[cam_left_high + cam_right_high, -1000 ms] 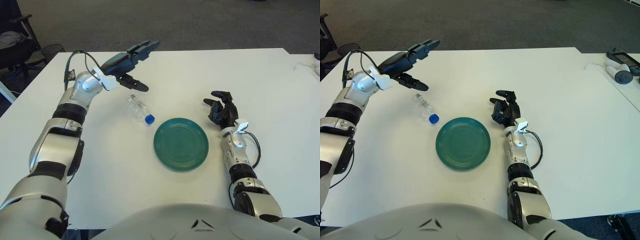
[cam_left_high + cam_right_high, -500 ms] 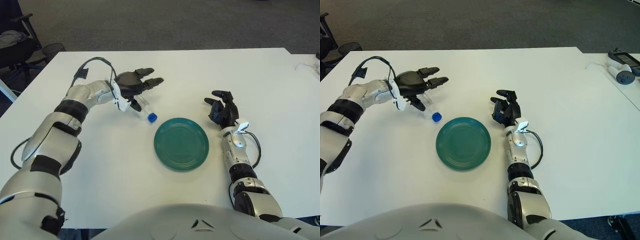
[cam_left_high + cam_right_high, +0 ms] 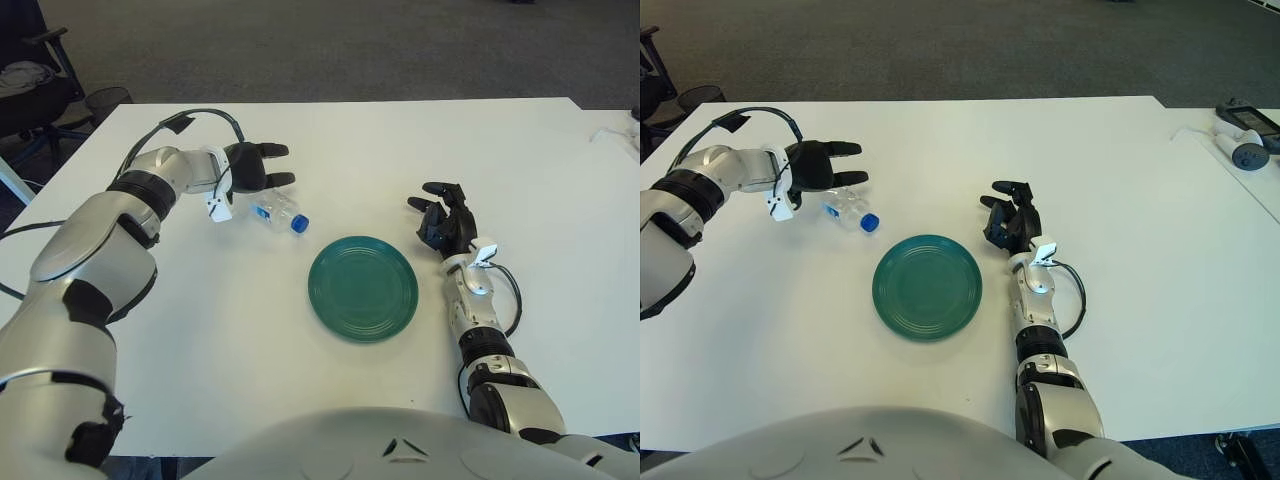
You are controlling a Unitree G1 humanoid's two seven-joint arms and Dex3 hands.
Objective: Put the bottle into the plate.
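A clear plastic bottle (image 3: 279, 212) with a blue cap lies on its side on the white table, cap pointing right toward the plate. The green round plate (image 3: 325, 262) sits at the table's middle, with nothing in it. My left hand (image 3: 274, 167) is low over the table just behind and left of the bottle's base, fingers spread and holding nothing. Whether a finger touches the bottle I cannot tell. My right hand (image 3: 442, 216) shows to the right of the plate, idle, fingers loosely relaxed.
A white tag (image 3: 217, 206) hangs from the left wrist beside the bottle. Small devices and a cable (image 3: 1238, 138) lie on the neighbouring table at far right. A dark office chair (image 3: 28, 78) stands off the table's far left corner.
My left hand dropped from above the bottle to table height and drew back to the left. The bottle turned, so its cap now points right instead of toward me.
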